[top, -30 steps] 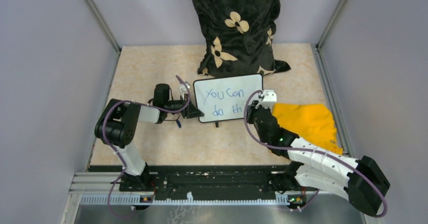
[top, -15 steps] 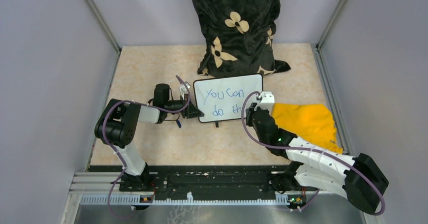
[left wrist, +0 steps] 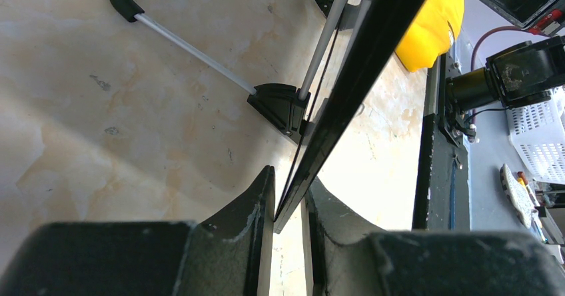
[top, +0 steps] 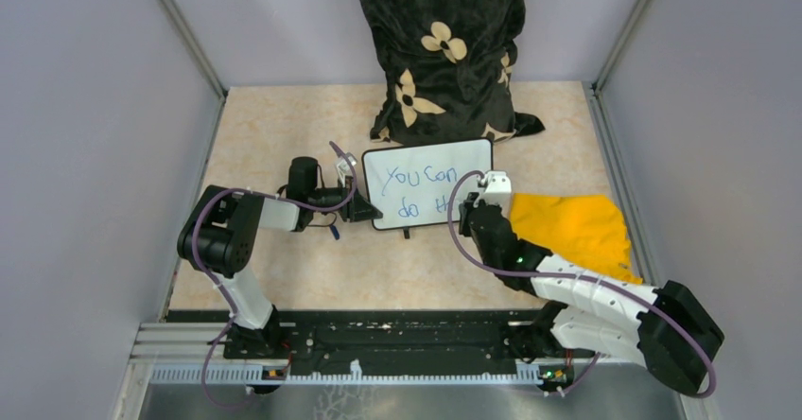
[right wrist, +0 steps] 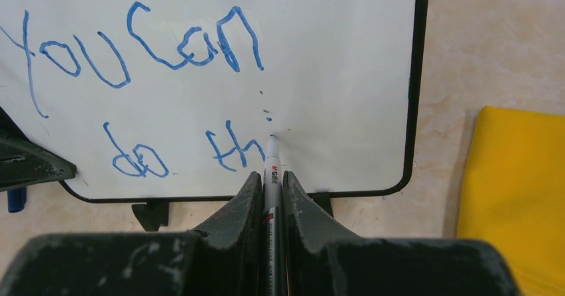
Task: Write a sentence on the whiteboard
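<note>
The whiteboard stands unmoved on the worktop, left edge pinched in the left arm's jaws, while the right arm's jaws, clamping the marker, have come down slightly at the end of the unfinished sentence.

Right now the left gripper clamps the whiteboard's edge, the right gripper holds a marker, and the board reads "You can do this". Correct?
Not quite: in the right wrist view the sentence reads only "You can do th". The rest is right.
</note>
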Robot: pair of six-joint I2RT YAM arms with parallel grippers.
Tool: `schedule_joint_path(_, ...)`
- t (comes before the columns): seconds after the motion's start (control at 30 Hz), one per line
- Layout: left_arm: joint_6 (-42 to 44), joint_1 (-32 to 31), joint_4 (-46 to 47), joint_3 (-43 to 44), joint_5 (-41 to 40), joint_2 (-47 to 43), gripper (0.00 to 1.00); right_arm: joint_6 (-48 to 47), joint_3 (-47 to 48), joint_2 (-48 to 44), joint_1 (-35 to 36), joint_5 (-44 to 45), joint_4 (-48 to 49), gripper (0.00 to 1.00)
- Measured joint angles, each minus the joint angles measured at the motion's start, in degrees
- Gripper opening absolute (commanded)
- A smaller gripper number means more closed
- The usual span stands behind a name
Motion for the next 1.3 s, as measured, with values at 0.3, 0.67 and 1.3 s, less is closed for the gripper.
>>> schedule_joint_path(0.3, 0.0, 0.0, 0.0, 0.0, -0.02, 0.0, 0.26, -0.07, 0.0, 0.96, -0.02, 0.04, 1.18, 0.0)
schedule_joint_path(0.67, 0.0, 0.0, -0.02, 0.02, 0.0, 0.0, 0.26, 0.59, -0.42, 0.81, -0.02, -0.2, 1.07, 0.0)
schedule_joint_path(1.3, 0.0, 0.0, -0.33, 0.22, 0.0, 0.0, 0.26, 2.95, -2.58, -0.02, -0.02, -1.7, -0.2, 0.0)
